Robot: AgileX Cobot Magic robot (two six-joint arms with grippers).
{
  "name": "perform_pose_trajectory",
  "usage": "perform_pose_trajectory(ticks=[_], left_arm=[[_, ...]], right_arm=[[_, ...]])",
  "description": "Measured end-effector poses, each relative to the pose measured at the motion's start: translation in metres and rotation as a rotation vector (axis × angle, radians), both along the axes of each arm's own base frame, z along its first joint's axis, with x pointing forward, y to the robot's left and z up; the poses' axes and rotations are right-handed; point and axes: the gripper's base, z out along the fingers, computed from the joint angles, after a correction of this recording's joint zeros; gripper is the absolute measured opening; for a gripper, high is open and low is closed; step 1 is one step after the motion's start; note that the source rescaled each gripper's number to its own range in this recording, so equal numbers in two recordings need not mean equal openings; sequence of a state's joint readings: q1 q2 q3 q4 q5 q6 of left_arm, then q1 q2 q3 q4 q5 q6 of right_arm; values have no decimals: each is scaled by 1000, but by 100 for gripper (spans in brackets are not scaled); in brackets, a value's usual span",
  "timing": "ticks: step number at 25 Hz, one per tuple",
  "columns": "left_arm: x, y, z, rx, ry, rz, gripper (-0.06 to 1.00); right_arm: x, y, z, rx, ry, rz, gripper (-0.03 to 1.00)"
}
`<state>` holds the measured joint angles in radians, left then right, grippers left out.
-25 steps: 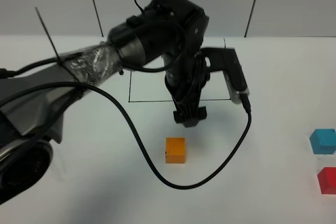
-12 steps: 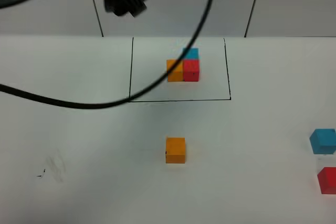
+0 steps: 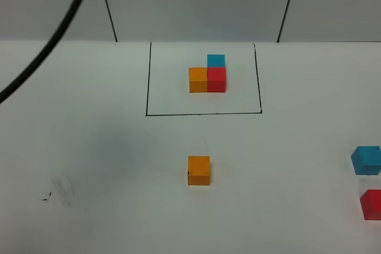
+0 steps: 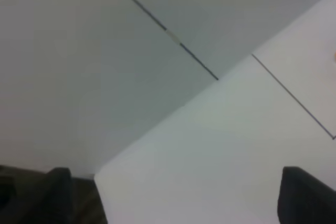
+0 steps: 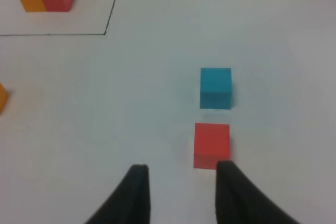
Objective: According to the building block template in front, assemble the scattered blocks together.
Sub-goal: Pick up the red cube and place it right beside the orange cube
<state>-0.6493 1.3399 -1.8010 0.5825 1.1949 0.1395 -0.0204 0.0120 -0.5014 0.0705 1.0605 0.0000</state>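
Observation:
The building block template [image 3: 147, 78] is a black-lined square at the back middle of the table, holding an orange [image 3: 198, 80], a red [image 3: 216, 79] and a blue cube [image 3: 216, 60] in an L. A scattered orange cube [image 3: 199, 170] lies in front of it. Scattered blue [image 3: 366, 160] and red cubes [image 3: 372, 203] lie at the far right edge. In the right wrist view my right gripper [image 5: 182, 167] hovers just short of the red cube [image 5: 211, 144], fingers slightly apart over bare table, with the blue cube [image 5: 216, 87] beyond. My left gripper [image 4: 176, 174] is open and empty, facing the wall.
A black cable [image 3: 47, 43] of the left arm crosses the top left corner of the exterior view. A grey panelled wall [image 3: 196, 4] rises behind the table's back edge. The white tabletop [image 3: 95, 165] shows a faint smudge at the front left.
The left arm has lifted up and away to the upper left, uncovering the template. Only its cable and a bit of the gripper still show. The orange cube and the right gripper have not moved.

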Motion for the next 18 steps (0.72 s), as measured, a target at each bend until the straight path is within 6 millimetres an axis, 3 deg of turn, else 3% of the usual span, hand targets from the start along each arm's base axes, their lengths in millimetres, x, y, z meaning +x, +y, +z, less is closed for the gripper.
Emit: perform_pose_trajectory(ticks=[5,11,14,18], left_arm=[[-65,51,-9,-45,-39,31,69],[-166,126,-35,-238,-167,58,67],[-200,140,-61,-348,-164,27,66],[-223,139,-94,-377,-128,71,65]], right_arm=[[0,0,0,-5,0,2,0],[0,0,0,0,0,0,0],[0,0,0,0,0,0,0],[0,0,0,0,0,0,0]])
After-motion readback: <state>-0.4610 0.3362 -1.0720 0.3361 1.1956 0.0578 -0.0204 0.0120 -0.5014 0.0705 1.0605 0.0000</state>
